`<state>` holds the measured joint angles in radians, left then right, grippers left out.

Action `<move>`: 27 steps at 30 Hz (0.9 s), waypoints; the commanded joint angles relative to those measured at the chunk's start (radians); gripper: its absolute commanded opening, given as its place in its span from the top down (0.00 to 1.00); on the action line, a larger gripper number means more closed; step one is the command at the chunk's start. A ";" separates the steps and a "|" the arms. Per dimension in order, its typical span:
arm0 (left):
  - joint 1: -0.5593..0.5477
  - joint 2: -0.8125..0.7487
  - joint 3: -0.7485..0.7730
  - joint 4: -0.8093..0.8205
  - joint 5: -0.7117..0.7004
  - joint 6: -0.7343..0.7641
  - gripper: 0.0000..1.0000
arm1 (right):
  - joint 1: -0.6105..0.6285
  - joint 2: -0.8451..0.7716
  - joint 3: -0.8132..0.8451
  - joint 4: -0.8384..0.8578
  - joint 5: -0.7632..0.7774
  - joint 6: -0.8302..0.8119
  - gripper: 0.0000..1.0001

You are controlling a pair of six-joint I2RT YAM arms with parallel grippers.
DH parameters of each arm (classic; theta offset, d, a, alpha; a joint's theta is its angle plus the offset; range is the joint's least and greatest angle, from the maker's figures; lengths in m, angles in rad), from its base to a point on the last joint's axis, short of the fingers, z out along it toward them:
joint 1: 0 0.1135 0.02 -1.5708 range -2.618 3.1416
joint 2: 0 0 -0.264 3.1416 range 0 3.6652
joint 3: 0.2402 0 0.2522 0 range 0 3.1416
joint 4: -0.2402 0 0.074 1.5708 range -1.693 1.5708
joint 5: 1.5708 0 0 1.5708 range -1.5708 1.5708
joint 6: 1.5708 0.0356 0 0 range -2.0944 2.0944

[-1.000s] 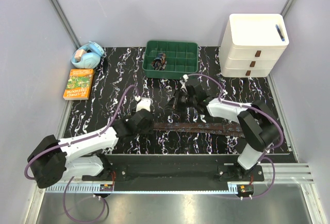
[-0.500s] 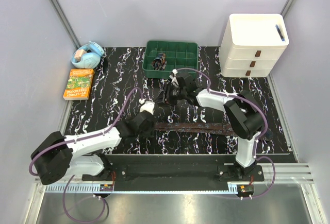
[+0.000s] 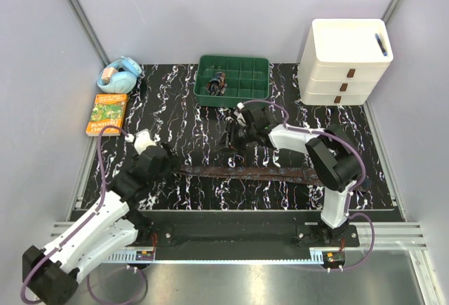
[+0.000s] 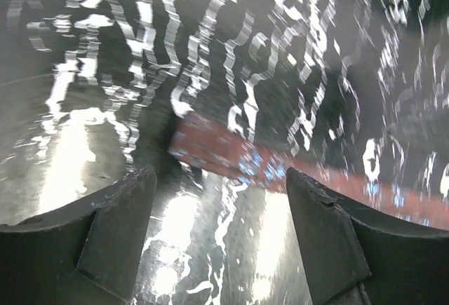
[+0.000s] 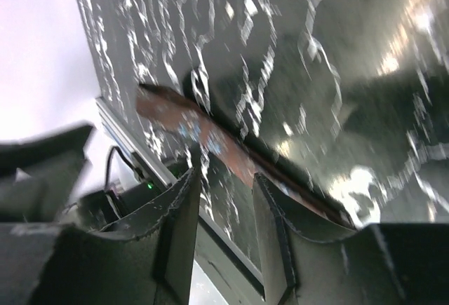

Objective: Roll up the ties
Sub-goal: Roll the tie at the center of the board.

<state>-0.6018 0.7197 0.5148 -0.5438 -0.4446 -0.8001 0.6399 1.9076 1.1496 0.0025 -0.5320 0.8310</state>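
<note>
Marbled table (image 3: pixel 175 109), tie (image 3: pixel 259 173) flat (wrist views blurred)

Tie (image 3: pixel 245 172) is showing dk brown w/ fine light-blue pattern. Mat (image 3: pixel 175 109) is running black w/ white marble-type veins. Tray (image 3: pixel 233 57) is showing green. Drawer unit (image 3: pixel 344 42) is looking white w/ brown handles. Book (image 3: pixel 107 113) is showing orange & green. Cables (image 3: pixel 102 168) are showing purple.

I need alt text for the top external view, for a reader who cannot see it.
A long dark brown patterned necktie lies flat and unrolled across a black marbled table. The left gripper stands open at its left end; the right gripper, also open and holding nothing, is just beyond the necktie.
</note>
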 commanded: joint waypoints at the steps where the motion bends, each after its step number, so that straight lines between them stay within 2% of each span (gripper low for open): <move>1: 0.104 0.026 -0.021 0.011 0.043 -0.037 0.20 | 0.007 -0.128 -0.105 0.037 0.032 0.010 0.57; 7: 0.218 0.188 -0.013 0.140 0.150 0.005 0.27 | 0.007 -0.215 -0.203 0.063 0.044 0.019 0.57; 13: 0.287 0.247 -0.067 0.297 0.300 0.015 0.37 | 0.007 -0.252 -0.264 0.100 0.044 0.036 0.60; 18: 0.303 0.253 -0.102 0.314 0.299 0.007 0.50 | 0.007 -0.263 -0.281 0.110 0.044 0.036 0.61; 23: 0.303 0.242 -0.119 0.332 0.305 0.007 0.53 | 0.007 -0.272 -0.287 0.114 0.043 0.037 0.61; 26: 0.304 0.260 -0.121 0.357 0.313 0.012 0.59 | 0.007 -0.275 -0.292 0.119 0.043 0.040 0.61; 27: 0.304 0.268 -0.118 0.361 0.314 0.015 0.66 | 0.007 -0.275 -0.294 0.119 0.043 0.040 0.62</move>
<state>-0.3038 0.9764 0.3973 -0.2668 -0.1577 -0.7937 0.6399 1.6817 0.8642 0.0860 -0.5049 0.8646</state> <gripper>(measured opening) 0.418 0.390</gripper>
